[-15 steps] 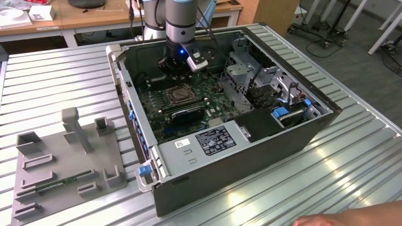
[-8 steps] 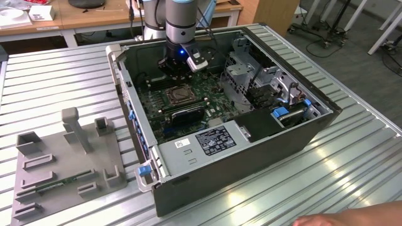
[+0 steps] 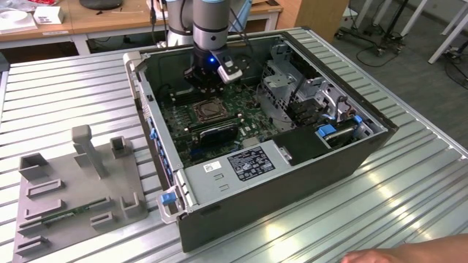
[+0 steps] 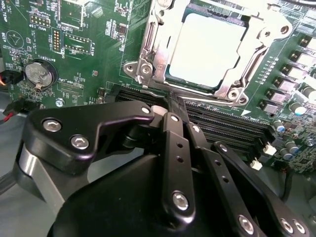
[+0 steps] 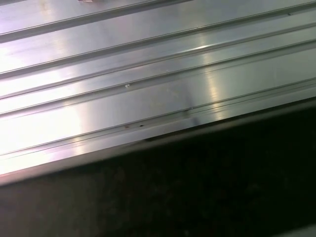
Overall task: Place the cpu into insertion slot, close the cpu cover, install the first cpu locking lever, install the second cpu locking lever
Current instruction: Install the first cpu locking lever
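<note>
Table [image 3: 66, 93]: ribbed aluminium slats with a bright sheen. In the first wrist view the same glossy slats [image 5: 148, 74] run alongside a dark, dull edge.
Fixture tray [image 3: 73, 186]: matte grey moulded plate at the exterior view's left, lying on the table beside the case. It has upright posts and rectangular pockets, and a narrow green circuit strip [image 3: 69, 213] lies in it.
Computer case [image 3: 292, 186]: dark sheet-metal tower on its side with the top open. Blue plastic latches [image 3: 168, 198] sit along its rim.
Motherboard [image 4: 98, 29]: green and densely printed, with a round silver coin cell [image 4: 39, 74]. Long black memory slots [image 4: 232, 128] lie between socket and gripper.
Gripper [image 3: 206, 82]: black jointed links with silver screw heads [image 4: 168, 116], hanging inside the case over the board, near the socket. It is clenched, with nothing in it.
Insertion slot [image 3: 207, 111]: square socket with a silver rim, mid-board.
Cpu [image 4: 207, 49]: flat square with a smooth, pale silver top, seated in the insertion slot.
Cpu cover [image 4: 153, 54]: thin stamped silver frame lying around the cpu, whose top shows through the square cut-out.
Drive cage [image 3: 281, 82]: grey perforated metal, at the exterior view's right of the board.
Hand [image 3: 387, 255]: on the table at the exterior view's lower right.
</note>
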Available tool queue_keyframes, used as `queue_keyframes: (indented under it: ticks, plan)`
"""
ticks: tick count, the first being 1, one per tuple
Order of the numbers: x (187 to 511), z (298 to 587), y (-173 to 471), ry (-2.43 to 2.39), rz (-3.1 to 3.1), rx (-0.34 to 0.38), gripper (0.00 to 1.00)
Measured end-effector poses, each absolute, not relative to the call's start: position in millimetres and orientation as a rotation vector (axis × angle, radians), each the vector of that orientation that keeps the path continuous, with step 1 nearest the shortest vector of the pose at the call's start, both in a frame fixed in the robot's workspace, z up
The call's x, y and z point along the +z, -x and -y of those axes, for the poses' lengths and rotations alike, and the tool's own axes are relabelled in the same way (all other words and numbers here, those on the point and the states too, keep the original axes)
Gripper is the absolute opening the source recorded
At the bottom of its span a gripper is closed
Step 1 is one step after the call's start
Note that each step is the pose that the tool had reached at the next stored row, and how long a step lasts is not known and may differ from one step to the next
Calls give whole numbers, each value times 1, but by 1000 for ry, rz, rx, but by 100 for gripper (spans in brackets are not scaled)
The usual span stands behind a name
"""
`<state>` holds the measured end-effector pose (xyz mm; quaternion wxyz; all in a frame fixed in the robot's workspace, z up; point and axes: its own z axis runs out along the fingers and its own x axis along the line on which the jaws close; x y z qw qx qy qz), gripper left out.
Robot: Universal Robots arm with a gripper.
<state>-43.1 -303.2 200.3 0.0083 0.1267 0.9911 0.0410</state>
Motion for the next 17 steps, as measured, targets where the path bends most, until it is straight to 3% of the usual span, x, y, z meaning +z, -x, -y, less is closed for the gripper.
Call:
queue_keyframes:
  ticks: [17]
  plan:
    - [204, 304, 43, -395, -3091, 121, 11]
